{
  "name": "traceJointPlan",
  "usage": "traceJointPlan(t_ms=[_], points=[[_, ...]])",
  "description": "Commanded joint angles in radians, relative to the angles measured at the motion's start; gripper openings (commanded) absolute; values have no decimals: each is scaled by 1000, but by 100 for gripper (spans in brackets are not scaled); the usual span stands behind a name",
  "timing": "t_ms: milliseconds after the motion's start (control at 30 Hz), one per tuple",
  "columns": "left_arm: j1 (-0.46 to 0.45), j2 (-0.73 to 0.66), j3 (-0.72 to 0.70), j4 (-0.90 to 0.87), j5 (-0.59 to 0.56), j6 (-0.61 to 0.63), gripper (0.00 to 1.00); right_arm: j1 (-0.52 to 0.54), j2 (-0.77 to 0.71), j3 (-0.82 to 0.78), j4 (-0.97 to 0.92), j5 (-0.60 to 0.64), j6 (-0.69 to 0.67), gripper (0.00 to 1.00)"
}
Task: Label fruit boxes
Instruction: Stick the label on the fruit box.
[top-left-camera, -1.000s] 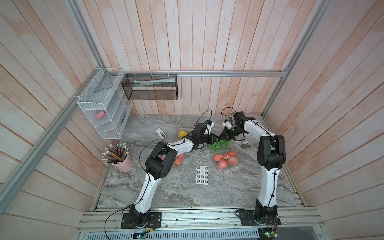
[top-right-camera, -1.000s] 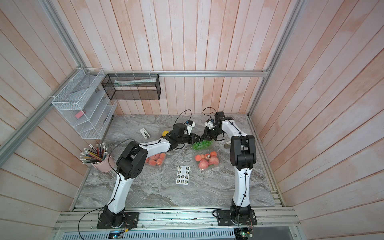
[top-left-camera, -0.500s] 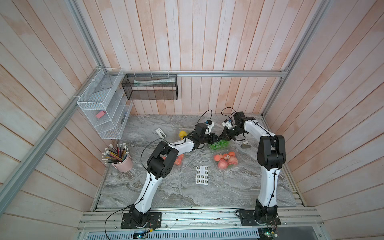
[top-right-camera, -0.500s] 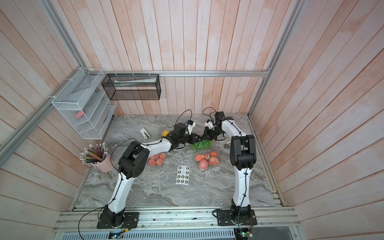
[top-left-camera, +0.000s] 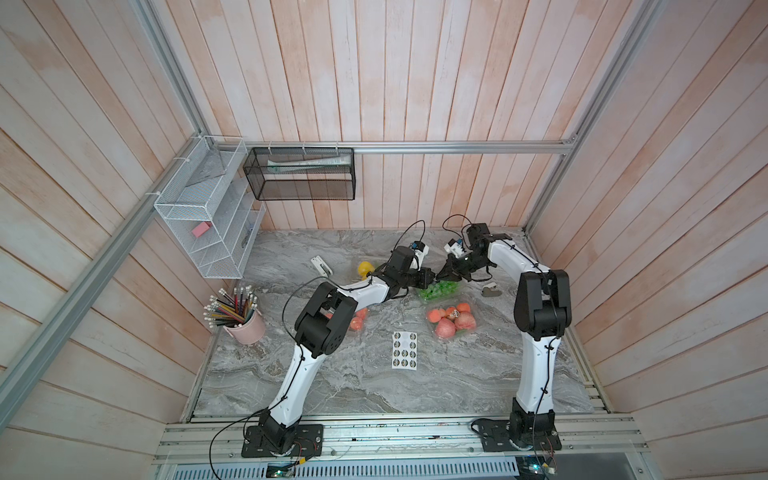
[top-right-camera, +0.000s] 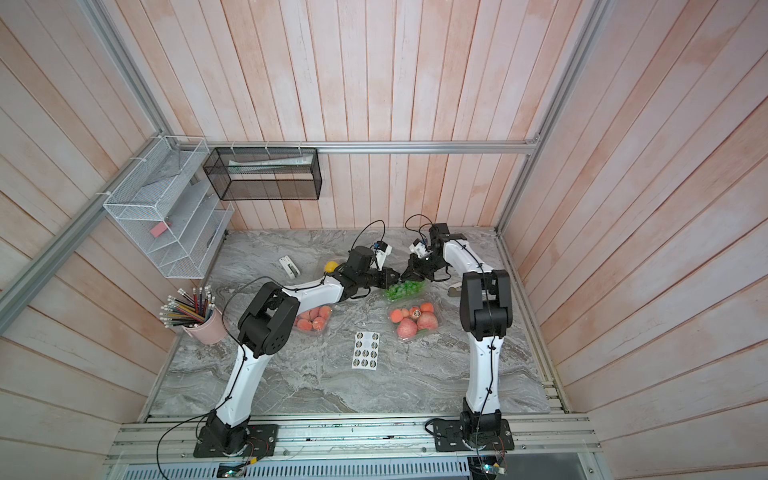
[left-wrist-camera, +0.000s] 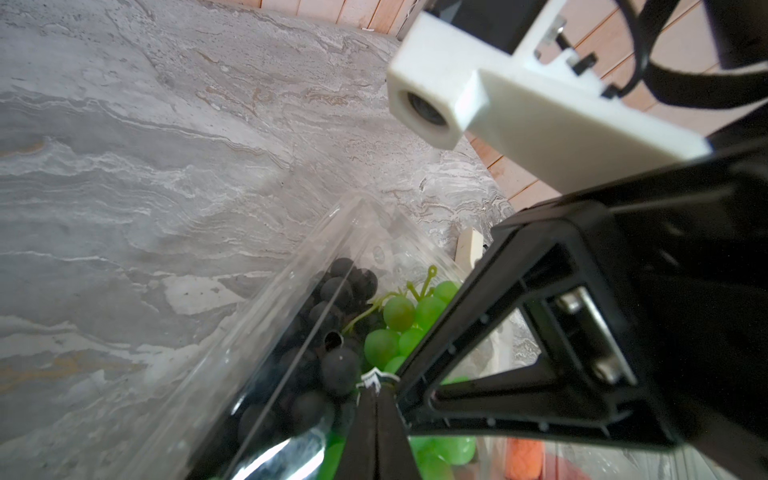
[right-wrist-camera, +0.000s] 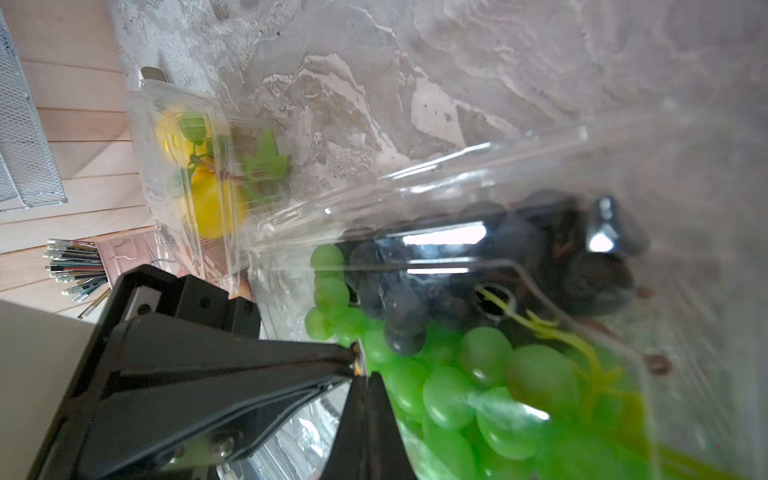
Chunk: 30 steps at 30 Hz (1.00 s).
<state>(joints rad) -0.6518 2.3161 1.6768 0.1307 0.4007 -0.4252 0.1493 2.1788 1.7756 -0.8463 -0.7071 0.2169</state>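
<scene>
Both arms reach toward the far side of the tabletop (top-left-camera: 332, 386), and their tips meet just above the grape box (top-left-camera: 440, 289).

- Left gripper (left-wrist-camera: 376, 392): clenched. A small round sticker (left-wrist-camera: 372, 377) looks pinched at its tip.
- Right gripper (right-wrist-camera: 368, 386): clenched too, its tip touching that sticker. Cannot tell whether it shares the hold.
- Grape box: clear clamshell holding green and dark grapes. It sits between the yellow-fruit box (top-left-camera: 363, 268) and the apple-and-orange box (top-left-camera: 451, 322).
- Fourth box (top-right-camera: 312, 320): peach-coloured fruit, beside the left arm's elbow.
- Sticker sheet (top-left-camera: 404, 350): flat, mid-tabletop, round stickers on it.

Progress, as a judgement: one sticker is off the sheet and over the grapes but not yet pressed down. A round label shows on the apple-and-orange box; none can be made out on the other lids, though the top views are too small to be sure. Probably three boxes remain.

Writing: none is readable. The sticker print is dark with a pale rim.
</scene>
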Motion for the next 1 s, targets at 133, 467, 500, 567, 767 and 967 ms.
traceJointPlan(t_ms=[133,467,500,567,767,967], points=[[-7,39,8,-100,-43,39,5,5,3,7,-26,22,4,0],[-7,50,7,-112,-47,48,3,5,-31,28,-43,70,15,11],[-7,48,8,-113,-48,47,3,4,-36,32,-48,74,15,12],[-8,47,8,-115,-49,49,3,4,-43,41,-51,84,17,13],[-7,44,7,-116,-51,49,3,5,-81,67,-57,114,29,9],[-7,42,8,-105,-52,44,2,12,-74,64,-41,78,32,0]])
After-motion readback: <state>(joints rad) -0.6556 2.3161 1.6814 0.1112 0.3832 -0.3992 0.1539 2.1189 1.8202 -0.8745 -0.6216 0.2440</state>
